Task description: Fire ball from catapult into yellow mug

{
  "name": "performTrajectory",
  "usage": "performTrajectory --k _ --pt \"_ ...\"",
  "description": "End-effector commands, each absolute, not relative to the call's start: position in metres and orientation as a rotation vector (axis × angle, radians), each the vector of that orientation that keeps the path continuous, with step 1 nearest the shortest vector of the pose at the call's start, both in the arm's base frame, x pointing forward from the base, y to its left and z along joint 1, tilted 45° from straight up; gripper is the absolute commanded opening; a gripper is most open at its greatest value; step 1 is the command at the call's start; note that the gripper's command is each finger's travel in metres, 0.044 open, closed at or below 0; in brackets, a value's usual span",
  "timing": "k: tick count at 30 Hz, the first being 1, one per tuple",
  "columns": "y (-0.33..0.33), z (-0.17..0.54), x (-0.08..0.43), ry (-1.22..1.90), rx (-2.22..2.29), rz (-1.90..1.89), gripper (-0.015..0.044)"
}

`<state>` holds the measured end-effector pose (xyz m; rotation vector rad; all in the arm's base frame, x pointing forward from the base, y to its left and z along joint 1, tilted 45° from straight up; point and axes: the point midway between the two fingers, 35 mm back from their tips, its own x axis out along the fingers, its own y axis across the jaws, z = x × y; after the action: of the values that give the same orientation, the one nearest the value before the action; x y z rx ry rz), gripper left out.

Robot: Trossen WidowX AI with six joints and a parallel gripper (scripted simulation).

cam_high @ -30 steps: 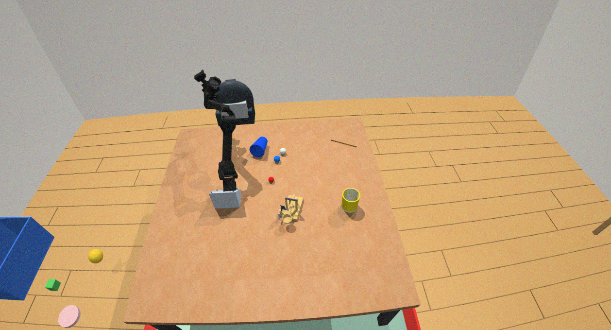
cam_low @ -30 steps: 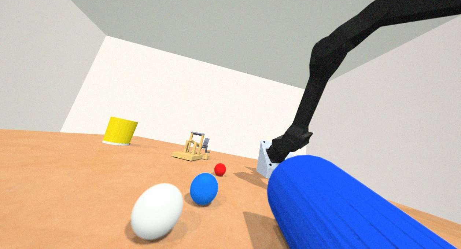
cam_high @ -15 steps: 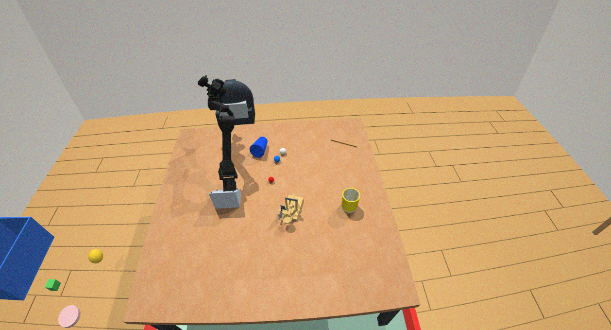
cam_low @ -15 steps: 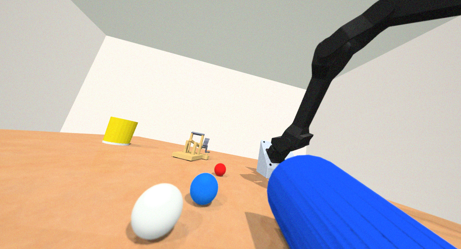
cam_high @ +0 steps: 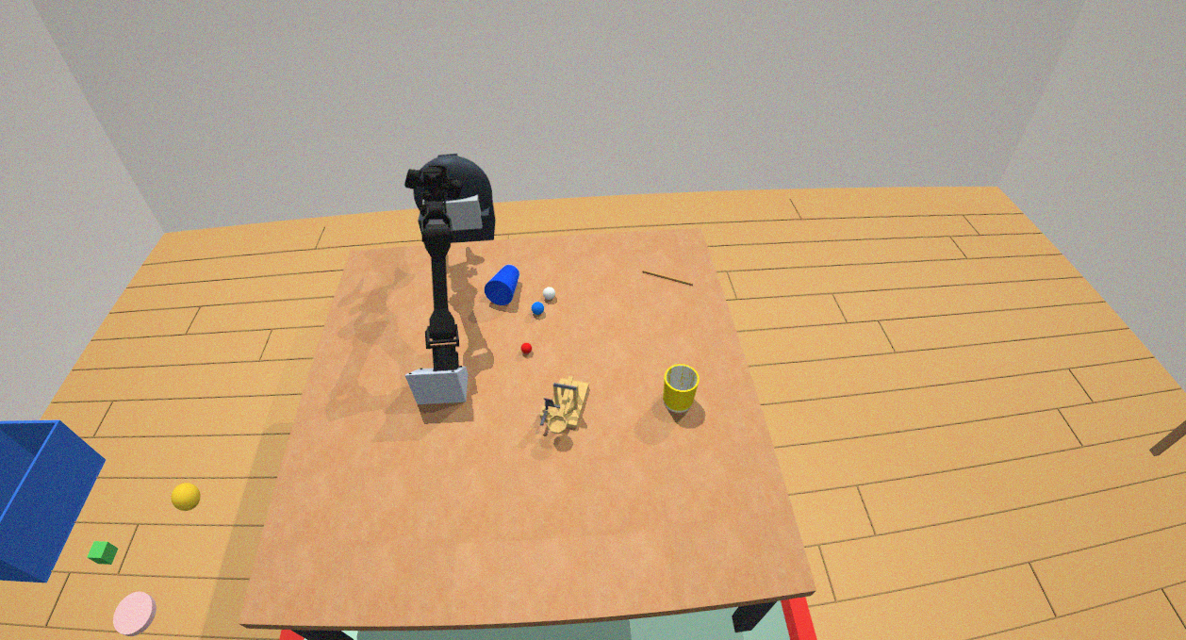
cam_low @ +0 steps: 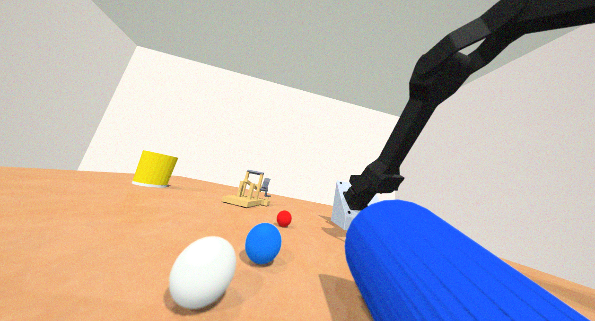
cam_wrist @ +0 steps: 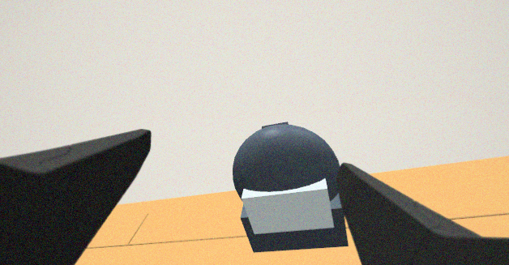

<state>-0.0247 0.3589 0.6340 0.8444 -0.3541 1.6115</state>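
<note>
A tan toy catapult [cam_high: 583,391] [cam_low: 241,201] stands near the middle of the table [cam_high: 498,536]; its round cup looks empty in the top view. The yellow mug [cam_high: 679,397] [cam_low: 156,169] stands upright to its right. A red ball [cam_high: 526,348] [cam_low: 284,218] lies behind the catapult. A blue ball [cam_high: 537,308] [cam_low: 263,243] and a white ball [cam_high: 548,293] [cam_low: 202,272] lie farther back. My gripper [cam_wrist: 246,156] is open and empty. It is raised over the back left of the table, away from balls and catapult; the exterior view does not show it.
A blue cylinder [cam_high: 502,285] [cam_low: 449,261] lies on its side left of the blue ball. A thin stick [cam_high: 667,278] lies at the back right. A dark domed object [cam_high: 474,175] [cam_wrist: 284,156] stands beyond the back edge. A blue bin [cam_high: 57,495] stands on the floor at left.
</note>
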Motion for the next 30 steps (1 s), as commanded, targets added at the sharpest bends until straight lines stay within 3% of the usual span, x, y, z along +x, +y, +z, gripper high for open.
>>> performTrajectory --k 1,18,30 --pt "0.377 0.62 -0.004 -0.38 0.734 1.552 0.044" --pt "0.421 0.55 0.128 -0.41 0.248 1.261 0.044" --pt "0.412 0.481 0.248 -0.313 -0.116 1.071 0.044"
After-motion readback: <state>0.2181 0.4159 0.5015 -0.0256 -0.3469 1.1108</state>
